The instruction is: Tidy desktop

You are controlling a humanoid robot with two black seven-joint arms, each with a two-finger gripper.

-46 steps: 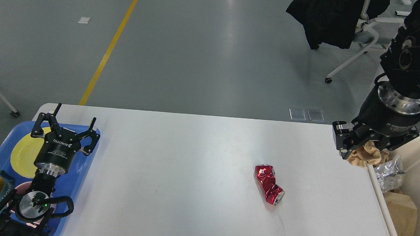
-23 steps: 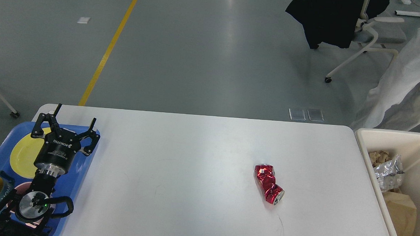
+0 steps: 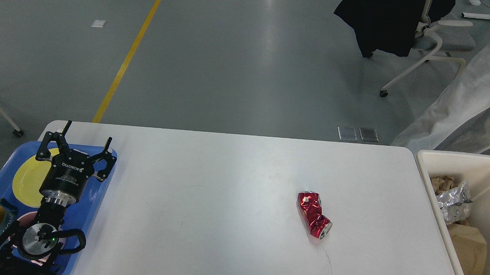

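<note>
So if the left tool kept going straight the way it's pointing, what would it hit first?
Probably nothing on the table: the left tool, fingers spread, points away over the blue tray's far rim and the desktop's far left corner, toward open floor. Height is unclear.

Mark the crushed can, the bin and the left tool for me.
crushed red can [image 3: 313, 214], head view, dented middle of its body
cream bin [image 3: 454, 154], head view, far rim
left tool [image 3: 78, 144], head view, midway between its open fingertips

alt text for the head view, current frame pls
A crushed red metal can lies alone on the large white desktop. At left, the left tool hangs open over a blue plastic tray holding a yellow plate; at right, a cream bin holds crumpled paper and foil.
</note>
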